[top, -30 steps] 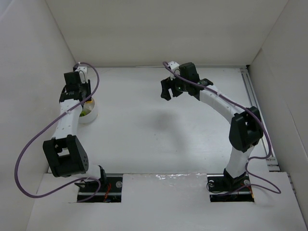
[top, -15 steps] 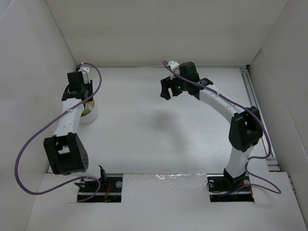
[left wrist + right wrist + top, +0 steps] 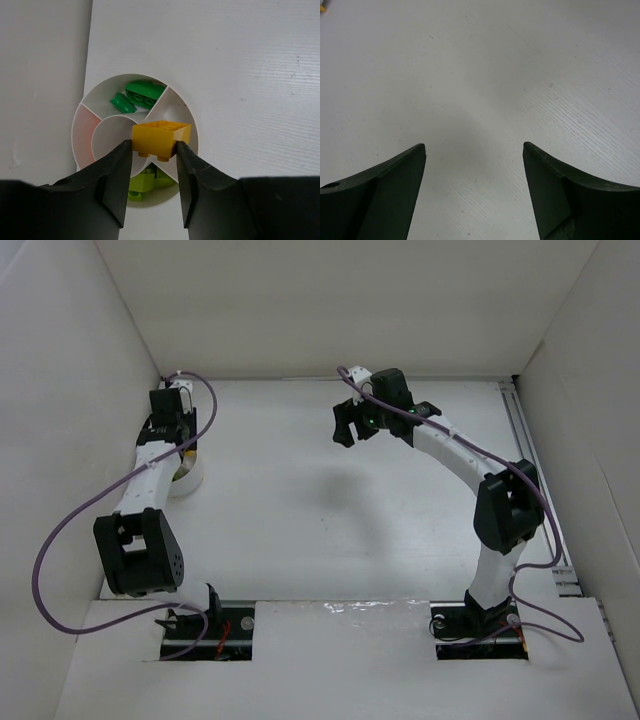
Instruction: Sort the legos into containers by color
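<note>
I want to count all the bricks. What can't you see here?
1. Left wrist view: the lime bricks are partly hidden behind the yellow brick in the left gripper, so no count.
2. Top view: the left arm covers most of the bowl; its bricks are too small to tell.
3. Right wrist view: a yellow bit is cut off by the top left corner.

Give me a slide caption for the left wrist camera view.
Left jaws hold a yellow brick over the divided white bowl; green bricks and lime bricks sit in separate compartments.
</note>
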Controlling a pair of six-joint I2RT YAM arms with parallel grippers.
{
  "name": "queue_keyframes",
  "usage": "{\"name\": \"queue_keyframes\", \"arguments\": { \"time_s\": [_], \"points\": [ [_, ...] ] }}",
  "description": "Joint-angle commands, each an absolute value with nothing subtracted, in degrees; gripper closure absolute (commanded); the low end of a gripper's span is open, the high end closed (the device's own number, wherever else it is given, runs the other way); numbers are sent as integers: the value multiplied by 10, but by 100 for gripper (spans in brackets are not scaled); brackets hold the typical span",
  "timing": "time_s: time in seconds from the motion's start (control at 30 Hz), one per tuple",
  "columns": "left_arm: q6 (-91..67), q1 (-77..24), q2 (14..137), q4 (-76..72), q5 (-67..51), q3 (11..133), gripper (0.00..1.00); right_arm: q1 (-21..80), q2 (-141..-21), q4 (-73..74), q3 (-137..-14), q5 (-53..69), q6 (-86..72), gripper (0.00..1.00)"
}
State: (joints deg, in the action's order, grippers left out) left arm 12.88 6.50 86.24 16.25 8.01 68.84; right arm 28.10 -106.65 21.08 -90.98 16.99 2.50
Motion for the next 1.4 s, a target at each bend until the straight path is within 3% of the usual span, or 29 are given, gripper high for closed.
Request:
{"name": "queue_keyframes", "arguments": {
  "time_s": [0.0, 0.17, 0.7, 0.83, 0.97, 1.1, 1.27, 1.37],
  "points": [
    [137, 57, 859, 142, 111, 700, 84, 277, -1071, 206, -934, 183, 18, 17],
    [137, 52, 864, 142, 116, 700, 82, 277, -1071, 206, -940, 183, 18, 17],
    [121, 52, 875, 142, 117, 700, 42, 266, -1077, 206, -934, 183, 12, 17],
    [106, 64, 826, 128, 54, 700, 41, 252, -1064, 200, -922, 183, -8, 18],
    [87, 71, 756, 95, -110, 700, 41, 213, -1054, 187, -908, 183, -41, 20],
    [82, 63, 742, 111, -200, 733, 40, 148, -1042, 197, -903, 183, -54, 20],
    [37, 49, 748, 117, -225, 744, 20, 38, -1066, 229, -931, 130, -54, 20],
    [31, 49, 737, 102, -213, 725, 16, 1, -1095, 250, -943, 78, -44, 21]
  ]
}}
